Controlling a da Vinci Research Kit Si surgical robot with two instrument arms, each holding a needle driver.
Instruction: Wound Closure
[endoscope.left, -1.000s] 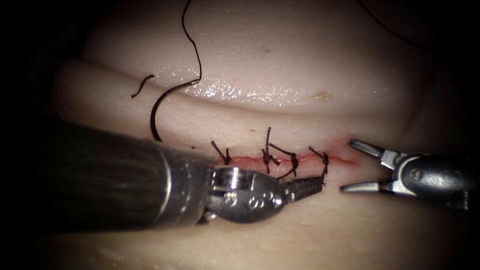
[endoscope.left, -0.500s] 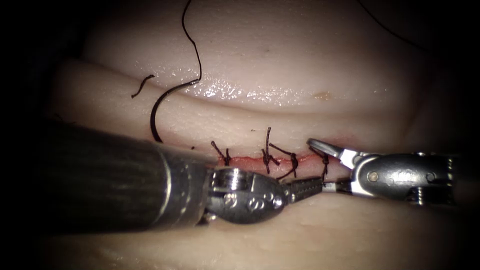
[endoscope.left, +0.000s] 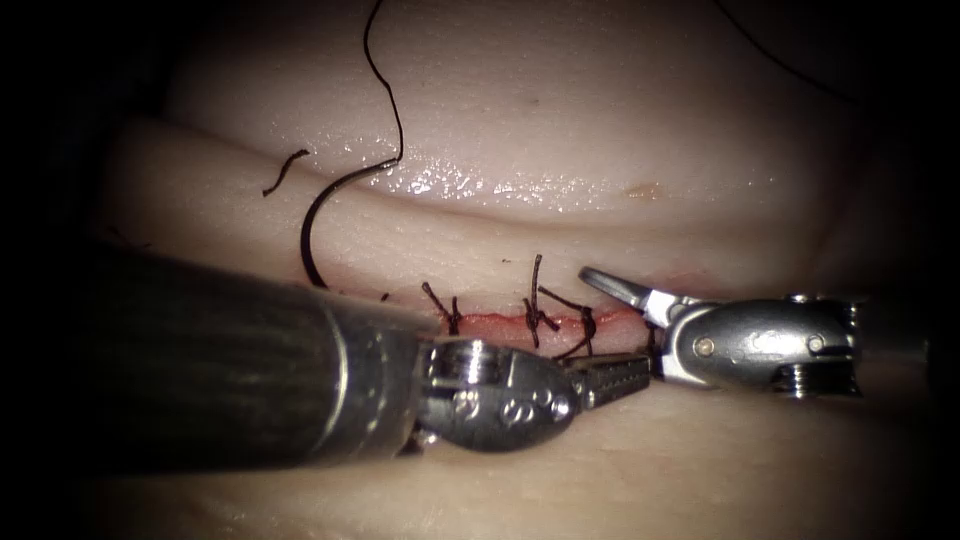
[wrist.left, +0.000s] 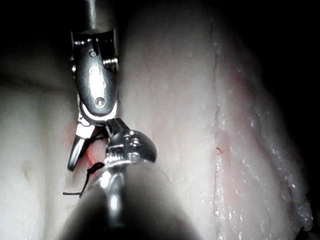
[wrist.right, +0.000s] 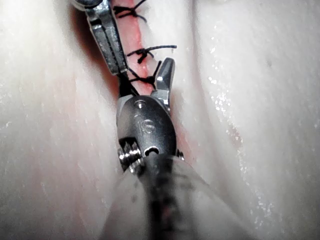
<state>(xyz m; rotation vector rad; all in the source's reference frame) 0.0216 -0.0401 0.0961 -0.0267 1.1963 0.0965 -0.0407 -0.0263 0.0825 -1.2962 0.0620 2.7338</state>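
The cut (endoscope.left: 500, 320) in the tissue carries several knotted stitches. My left tool (endoscope.left: 622, 375) lies below the cut, shut on the thread tail of the rightmost stitch (endoscope.left: 650, 335). My right tool (endoscope.left: 620, 322) is open and straddles that thread, its upper finger (endoscope.left: 610, 285) over the cut and its lower one behind the left jaws. In the right wrist view the right tool (wrist.right: 144, 70) gapes at the dark knot, beside the left tool (wrist.right: 107, 35). The curved needle (endoscope.left: 312, 228) lies free on the tissue, upper left of the cut, held by neither tool, its thread (endoscope.left: 385, 80) trailing upward.
A short cut end of thread (endoscope.left: 284, 170) lies left of the needle. Red fluid lines the cut. A wet glistening fold (endoscope.left: 480, 185) of tissue runs above it. The left tool's thick shaft (endoscope.left: 200, 360) covers the lower left.
The right tool has moved left along the cut, its open jaws closing in around the thread at the rightmost stitch. The left tool has barely moved. The needle lies still.
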